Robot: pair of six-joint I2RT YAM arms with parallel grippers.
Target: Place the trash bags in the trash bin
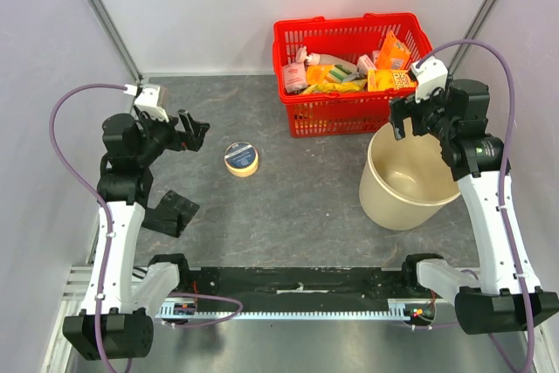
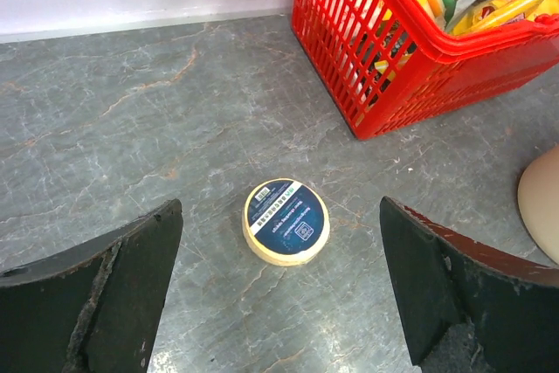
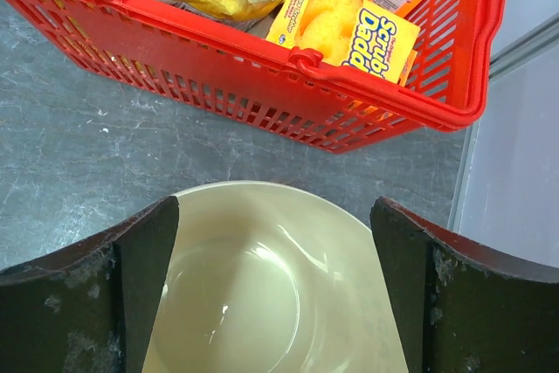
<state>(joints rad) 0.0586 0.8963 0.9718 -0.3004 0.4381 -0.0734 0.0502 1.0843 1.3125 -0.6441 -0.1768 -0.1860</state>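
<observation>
The trash bags are a flat round cream roll (image 1: pixel 241 159) with a dark blue label, lying on the grey table left of centre. In the left wrist view the roll (image 2: pixel 286 221) rests on the table ahead of my left gripper (image 2: pixel 279 209), which is open and holds nothing. My left gripper (image 1: pixel 194 131) hovers to the left of the roll. The trash bin (image 1: pixel 377 203) is a round beige bucket at the right, upright, with nothing inside. My right gripper (image 1: pixel 410 120) hangs open over the bin's far rim. The bin's bare inside (image 3: pixel 262 286) shows between the fingers of my right gripper (image 3: pixel 272 207).
A red mesh basket (image 1: pixel 341 115) full of packaged goods stands at the back right, just behind the bin; its wall (image 2: pixel 376 67) shows in the left wrist view and its wall (image 3: pixel 218 85) in the right wrist view. White walls enclose the table on three sides.
</observation>
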